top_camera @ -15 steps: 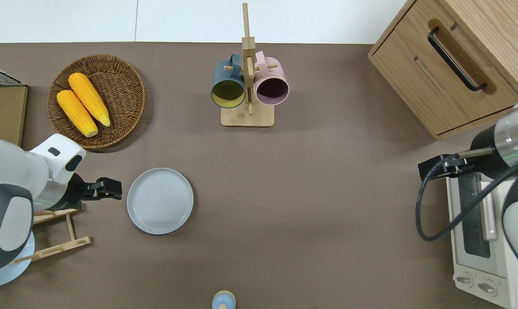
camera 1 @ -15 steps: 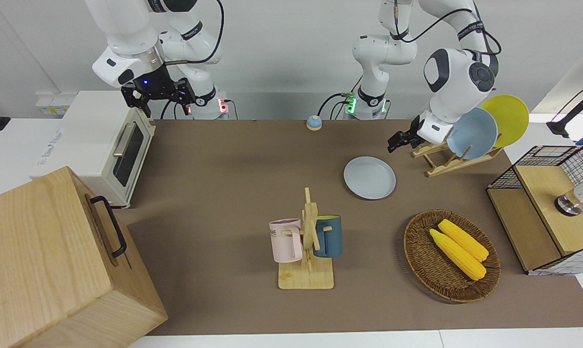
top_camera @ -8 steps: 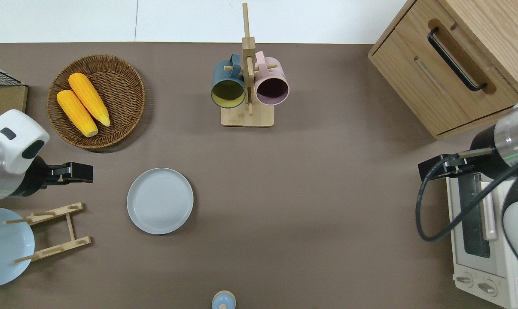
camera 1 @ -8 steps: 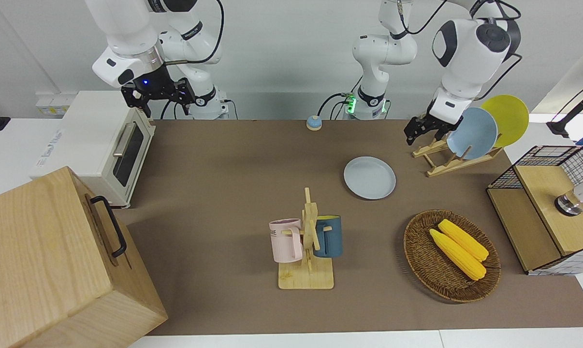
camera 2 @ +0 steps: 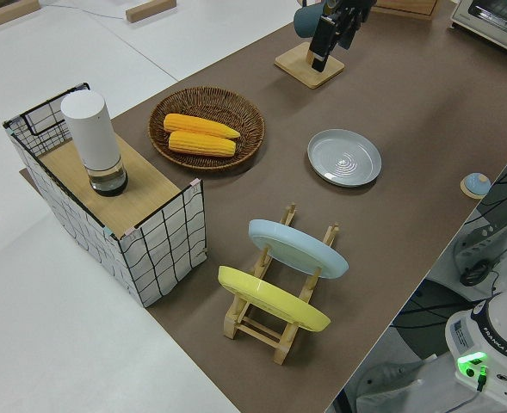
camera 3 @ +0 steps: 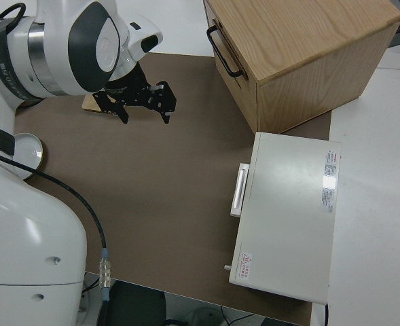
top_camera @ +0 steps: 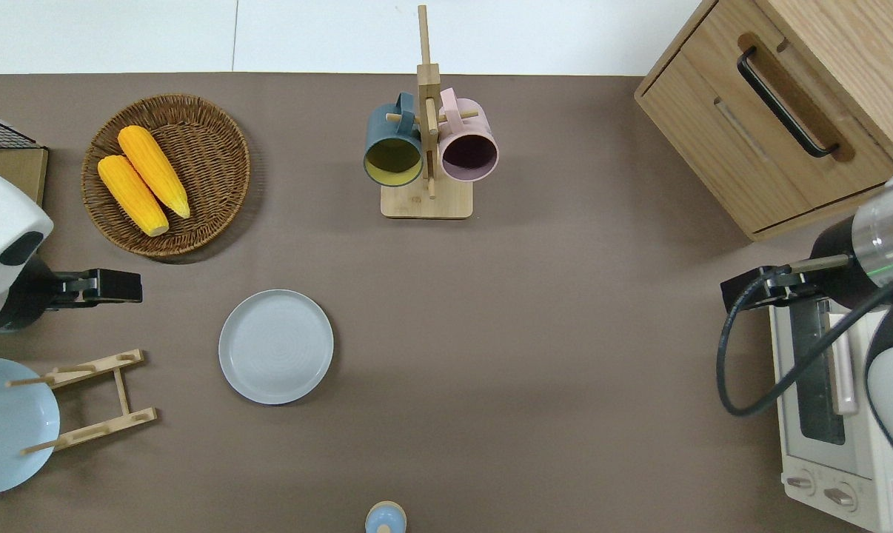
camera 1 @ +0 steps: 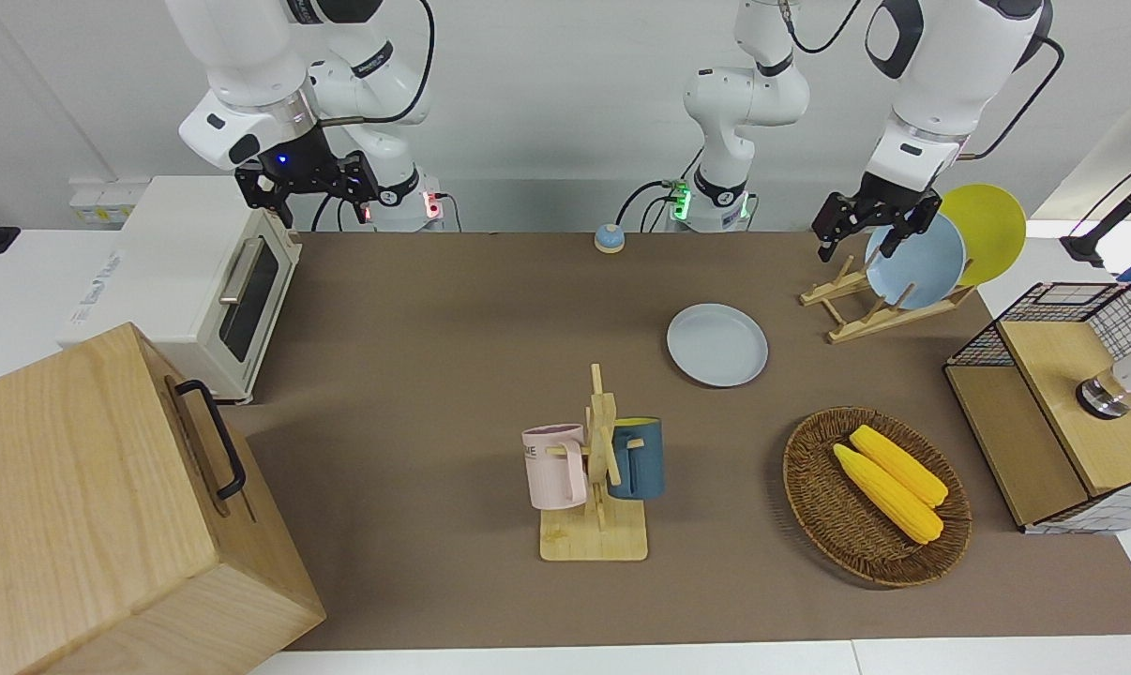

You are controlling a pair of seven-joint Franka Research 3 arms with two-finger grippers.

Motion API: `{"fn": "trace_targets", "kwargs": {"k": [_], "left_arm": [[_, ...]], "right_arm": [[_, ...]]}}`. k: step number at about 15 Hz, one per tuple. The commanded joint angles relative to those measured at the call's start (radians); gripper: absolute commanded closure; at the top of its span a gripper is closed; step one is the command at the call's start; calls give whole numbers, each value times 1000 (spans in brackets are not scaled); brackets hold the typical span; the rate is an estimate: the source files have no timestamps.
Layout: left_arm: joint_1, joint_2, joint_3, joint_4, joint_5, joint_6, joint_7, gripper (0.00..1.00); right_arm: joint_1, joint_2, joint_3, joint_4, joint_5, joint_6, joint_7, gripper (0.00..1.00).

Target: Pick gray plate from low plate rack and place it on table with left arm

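The gray plate [camera 1: 716, 344] lies flat on the brown table [camera 1: 453, 375], beside the low plate rack [camera 1: 856, 323], toward the table's middle. It also shows in the overhead view [top_camera: 276, 346] and the left side view [camera 2: 344, 157]. The rack [top_camera: 113, 385] holds a light blue plate [camera 1: 914, 260] and a yellow plate [camera 1: 983, 230]. My left gripper [camera 1: 858, 246] is open and empty, up in the air; in the overhead view [top_camera: 132, 286] it is over bare table between the rack and the corn basket. My right arm is parked, its gripper [camera 3: 145, 117] open.
A wicker basket [camera 1: 814, 511] with two corn cobs lies farther from the robots than the plate. A wooden mug stand [camera 1: 595, 469] holds a pink and a blue mug. A wire crate [camera 1: 1053, 394], a toaster oven [camera 1: 200, 281], a wooden cabinet [camera 1: 106, 506] and a small blue knob [camera 1: 609, 238] stand around the edges.
My left gripper has lifted and drawn back from beside the gray plate toward the left arm's end of the table. The plate has stayed flat on the table. The right arm has not moved.
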Motion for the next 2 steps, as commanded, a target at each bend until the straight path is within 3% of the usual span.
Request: {"fn": "trace_targets", "kwargs": {"k": [1, 2], "left_arm": [[8, 18, -10, 19, 5, -1, 9, 5], [8, 18, -12, 18, 5, -3, 6, 5]], "right_arm": [[-23, -2, 21, 7, -6, -11, 12, 17], [-23, -2, 21, 7, -6, -11, 12, 17]]}}
